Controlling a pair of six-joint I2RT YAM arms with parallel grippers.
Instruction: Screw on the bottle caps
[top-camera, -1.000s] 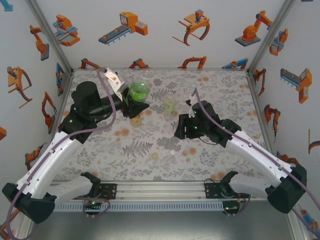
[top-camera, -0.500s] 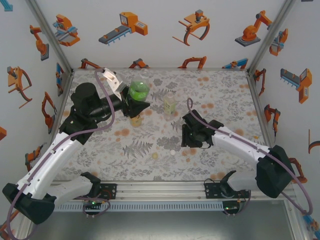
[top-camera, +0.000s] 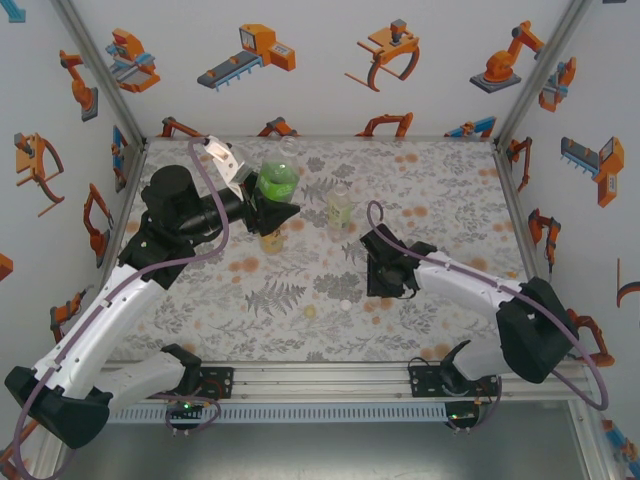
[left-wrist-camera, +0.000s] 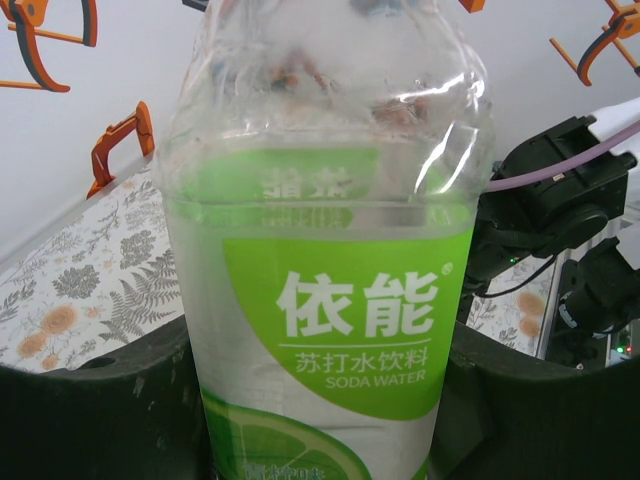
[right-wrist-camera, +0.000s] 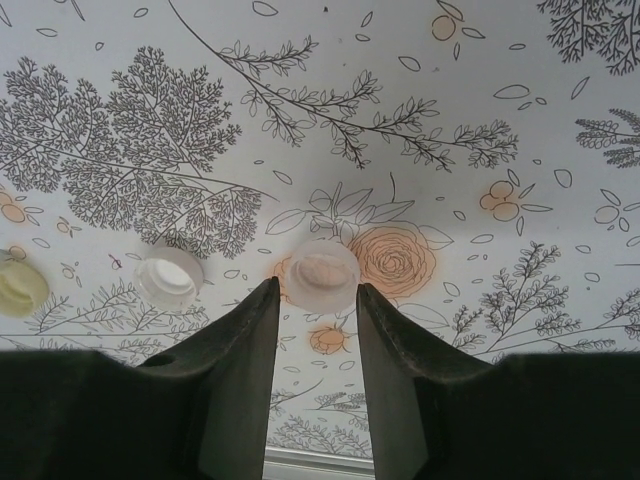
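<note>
Left gripper (top-camera: 283, 212) is clamped round the body of a clear plastic bottle with a green soda-water label (left-wrist-camera: 330, 300), its dark fingers (left-wrist-camera: 95, 420) pressed to both sides. Whether this green bottle's base rests on anything cannot be told. Right gripper (right-wrist-camera: 316, 292) points down at the middle of the table with its jaws narrow but apart, the gap only slightly wider than the cap lying between the tips. No grip on that cap can be seen.

Under everything lies the grey-and-orange floral-print table (top-camera: 450, 200). Partly beneath the left gripper in the top view stands a small clear bottle of amber liquid (top-camera: 270, 241) with a yellow label. To its right is a small clear bottle of pale yellowish drink (top-camera: 340, 210), near the right arm's wrist but apart from it.

Smallest are three round plastic screw caps, loose on the print in a row: a translucent white cap (right-wrist-camera: 322, 275) between the right gripper's tips, a second white cap (right-wrist-camera: 170, 277) near it on the left, and a pale yellow cap (right-wrist-camera: 15, 285) at the picture's edge.

By judgement the task is at its start. With three caps lying free, no bottle looks capped, though the necks are too small or cut off to confirm. The step in hand seems to be picking the first cap for the held green bottle, and all three screwings are left
</note>
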